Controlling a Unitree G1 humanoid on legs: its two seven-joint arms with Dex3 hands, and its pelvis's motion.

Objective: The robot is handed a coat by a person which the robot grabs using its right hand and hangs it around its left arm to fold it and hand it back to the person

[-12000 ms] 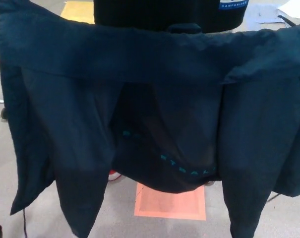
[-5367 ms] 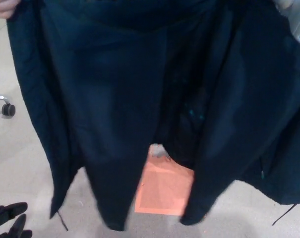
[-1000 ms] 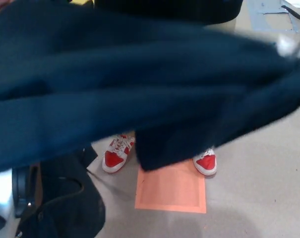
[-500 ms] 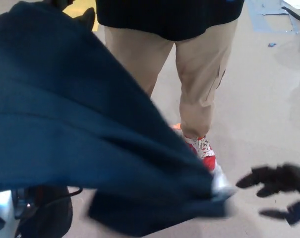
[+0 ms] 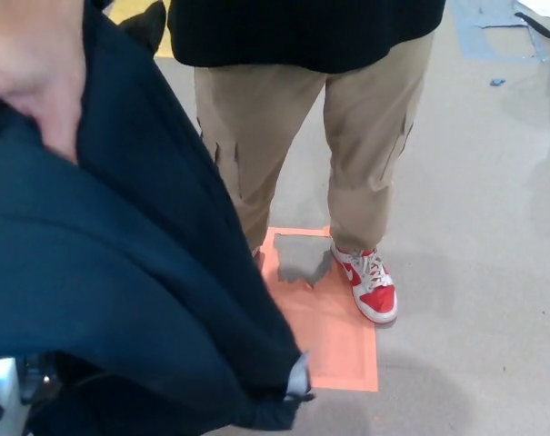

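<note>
coat point(image 5: 120, 300) | long axis slants upper-left to lower-right, low end rightward | hands mostly unseen: cannot tell state

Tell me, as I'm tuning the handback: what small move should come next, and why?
Probably hold the coat steady and wait for it to be taken. The person's hand rests on its upper fold, the coat hangs draped at the left, and part of a robot hand shows beside it.

Grey floor point(image 5: 493, 182), orange mat point(image 5: 338, 336)
</note>
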